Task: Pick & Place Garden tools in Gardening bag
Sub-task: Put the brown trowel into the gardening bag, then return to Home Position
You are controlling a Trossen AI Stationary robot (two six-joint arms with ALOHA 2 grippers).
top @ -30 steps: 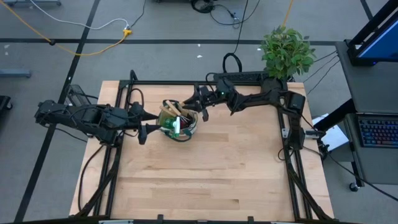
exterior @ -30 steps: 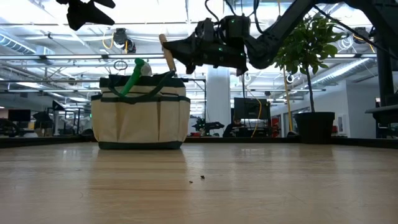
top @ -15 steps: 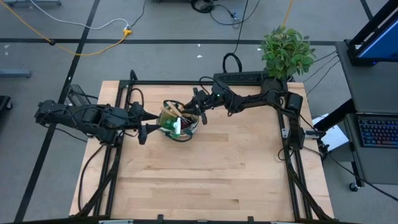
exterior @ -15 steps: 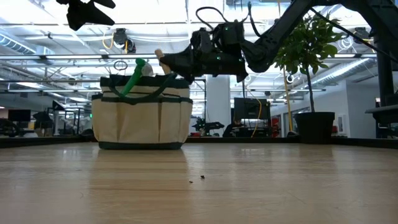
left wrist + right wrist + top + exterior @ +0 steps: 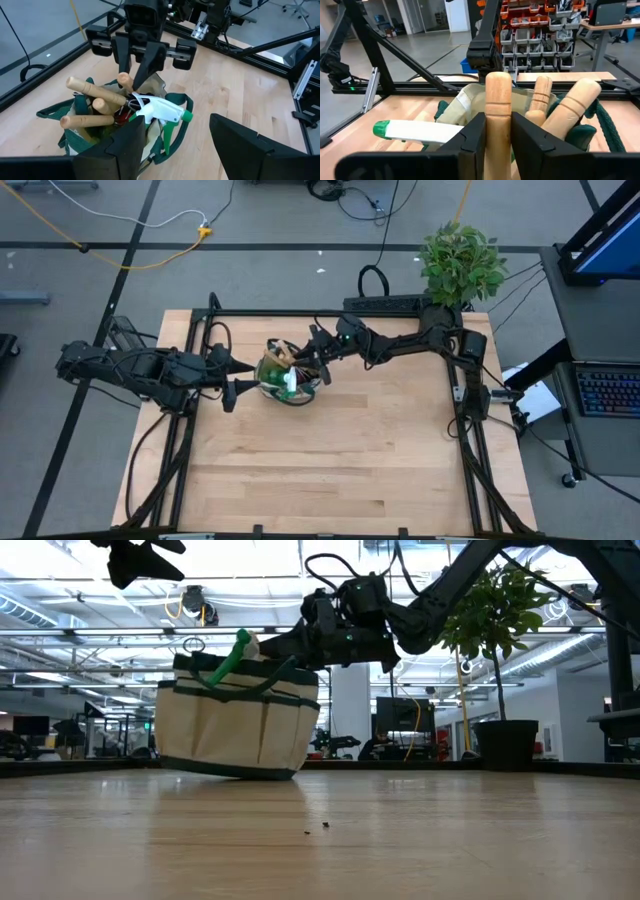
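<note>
Right wrist view shows the right pincer (image 5: 498, 131) closed narrowly on a pale wooden tool handle (image 5: 498, 107) that stands upright between its two dark fingers (image 5: 470, 142). Just beyond the pincer sits the round tan fabric gardening bag with dark green trim (image 5: 468, 98), and the held handle reaches down into its mouth. Beside that handle, two more light wooden handles (image 5: 573, 111) lean out of the bag, and the white-bodied spray bottle with a green nozzle (image 5: 417, 131) lies across its rim on the other side.

Low view shows the bag (image 5: 238, 720) tipped, its base lifted off the light wooden bench (image 5: 400, 840) on the side away from the right pincer (image 5: 285, 643), which presses in at the bag's top edge.

Overhead, the left pincer (image 5: 232, 393) hangs just beside the bag (image 5: 287, 375), opposite the right one, not touching it. Its own wrist camera shows its dark fingers (image 5: 125, 147) spread wide, holding nothing, with the bag directly ahead of them.
</note>
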